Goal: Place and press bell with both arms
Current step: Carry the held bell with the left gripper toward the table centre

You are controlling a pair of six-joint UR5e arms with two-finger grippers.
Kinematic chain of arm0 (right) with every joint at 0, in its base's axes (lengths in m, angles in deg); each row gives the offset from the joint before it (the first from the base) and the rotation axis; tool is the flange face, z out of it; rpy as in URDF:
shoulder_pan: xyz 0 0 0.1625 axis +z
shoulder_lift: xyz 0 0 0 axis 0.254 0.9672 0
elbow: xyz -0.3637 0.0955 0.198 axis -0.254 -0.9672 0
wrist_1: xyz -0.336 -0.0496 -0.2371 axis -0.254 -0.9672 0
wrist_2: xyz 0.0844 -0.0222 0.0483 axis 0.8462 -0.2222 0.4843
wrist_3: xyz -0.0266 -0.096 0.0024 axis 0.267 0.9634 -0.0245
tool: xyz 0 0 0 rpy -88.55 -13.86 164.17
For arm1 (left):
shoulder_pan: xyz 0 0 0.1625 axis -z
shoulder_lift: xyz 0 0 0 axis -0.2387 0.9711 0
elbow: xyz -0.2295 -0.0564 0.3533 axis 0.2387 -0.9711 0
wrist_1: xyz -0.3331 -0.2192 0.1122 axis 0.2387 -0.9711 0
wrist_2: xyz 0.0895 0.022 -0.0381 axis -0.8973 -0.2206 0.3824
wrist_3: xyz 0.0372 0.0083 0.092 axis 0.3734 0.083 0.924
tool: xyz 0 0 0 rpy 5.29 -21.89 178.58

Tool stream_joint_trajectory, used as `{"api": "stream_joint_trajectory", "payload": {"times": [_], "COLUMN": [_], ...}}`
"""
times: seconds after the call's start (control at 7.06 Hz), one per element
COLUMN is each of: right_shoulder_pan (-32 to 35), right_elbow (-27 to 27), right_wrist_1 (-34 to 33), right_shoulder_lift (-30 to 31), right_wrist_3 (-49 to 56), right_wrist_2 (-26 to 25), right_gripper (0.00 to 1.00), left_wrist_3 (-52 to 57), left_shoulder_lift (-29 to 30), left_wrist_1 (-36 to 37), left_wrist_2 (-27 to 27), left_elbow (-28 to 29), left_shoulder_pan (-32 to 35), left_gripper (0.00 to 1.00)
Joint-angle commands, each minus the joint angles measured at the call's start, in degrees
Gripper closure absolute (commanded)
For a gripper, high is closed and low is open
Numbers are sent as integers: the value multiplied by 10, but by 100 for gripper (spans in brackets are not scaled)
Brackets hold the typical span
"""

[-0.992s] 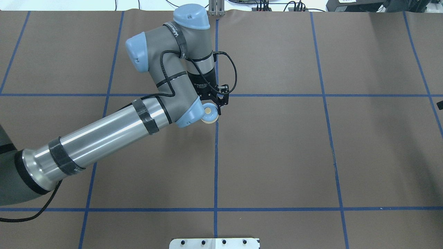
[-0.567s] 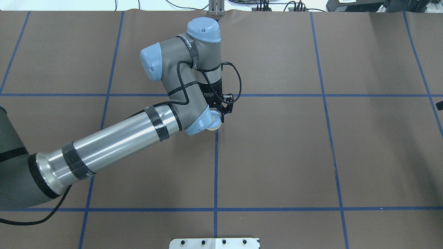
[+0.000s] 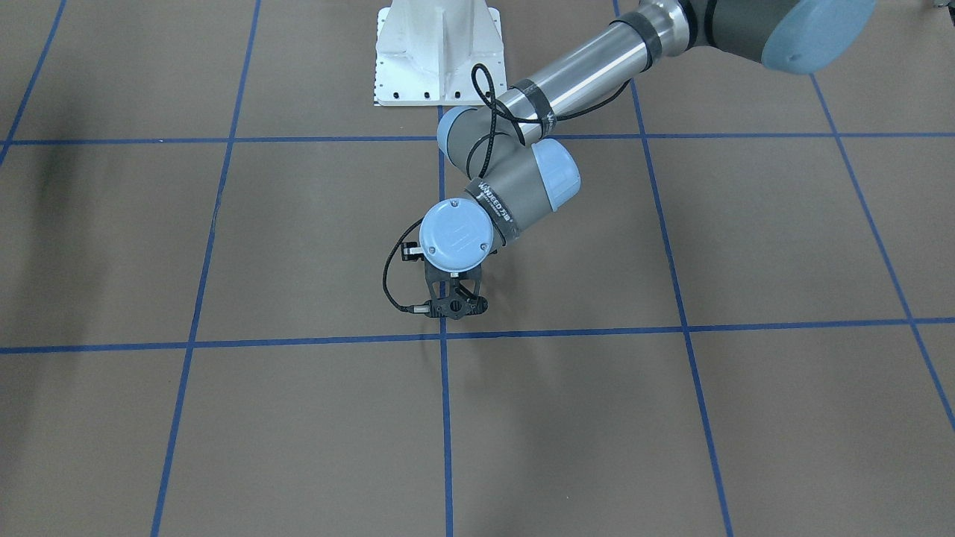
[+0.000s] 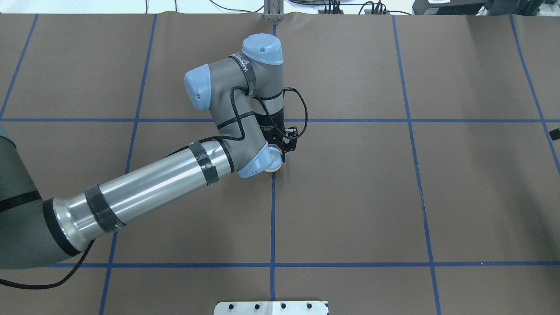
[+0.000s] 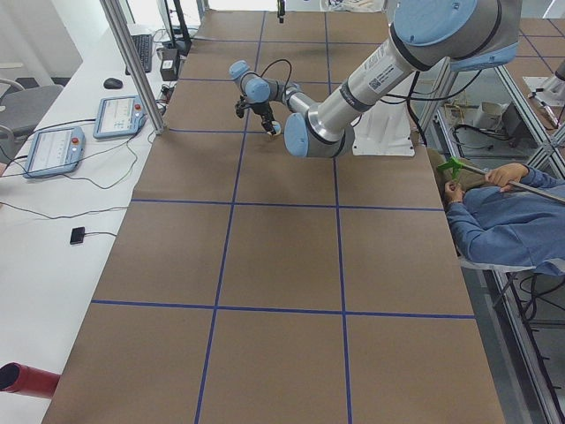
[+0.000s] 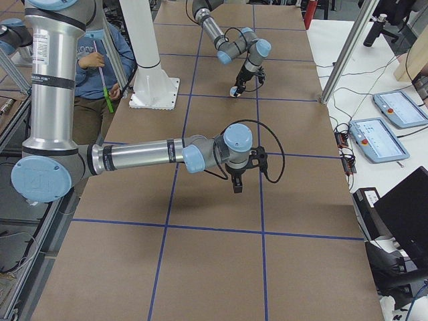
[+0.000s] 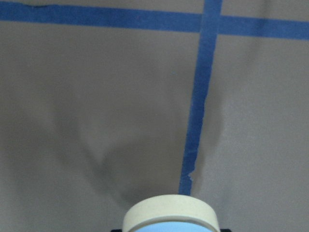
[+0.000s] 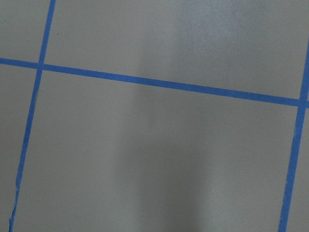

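Note:
The bell (image 4: 275, 164), with a light blue dome and cream base ring, is held in my left gripper (image 4: 278, 158) near the table's middle, by the crossing of two blue tape lines. The gripper points down and is shut on it, low over the brown table. I cannot tell whether the bell touches the table. Its cream ring fills the bottom of the left wrist view (image 7: 169, 212). In the front-facing view the left gripper (image 3: 451, 307) shows but the bell is hidden. My right gripper (image 6: 235, 185) hangs over the table far to the right; I cannot tell if it is open.
The white pedestal base (image 3: 439, 52) stands at the robot's side of the table. Blue tape lines (image 4: 272, 210) divide the brown table cover. A seated person (image 5: 503, 221) is beside the table. Teach pendants (image 6: 394, 110) lie on a side bench.
My left arm has carried the bell toward the robot's side and slightly right along the centre tape line. The gripper has stayed shut on it.

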State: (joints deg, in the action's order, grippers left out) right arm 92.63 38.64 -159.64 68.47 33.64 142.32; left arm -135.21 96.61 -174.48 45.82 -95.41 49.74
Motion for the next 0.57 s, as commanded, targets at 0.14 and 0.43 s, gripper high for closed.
{"api": "stream_joint_trajectory", "payload": {"times": [0.14, 0.43], "right_shoulder_pan": [0, 0], "right_elbow": [-1, -1], "right_wrist_1": [0, 0], "right_shoulder_lift": [0, 0], "right_wrist_3": [0, 0], "right_wrist_2": [-1, -1], "right_gripper": [0, 0], "left_wrist_3": [-3, -10], "left_shoulder_lift": [0, 0], "left_wrist_1": [-17, -28], "left_wrist_2": [-4, -25], "left_elbow": [6, 7], "left_shoulder_pan": [-10, -19], "left_gripper": [36, 26]}}
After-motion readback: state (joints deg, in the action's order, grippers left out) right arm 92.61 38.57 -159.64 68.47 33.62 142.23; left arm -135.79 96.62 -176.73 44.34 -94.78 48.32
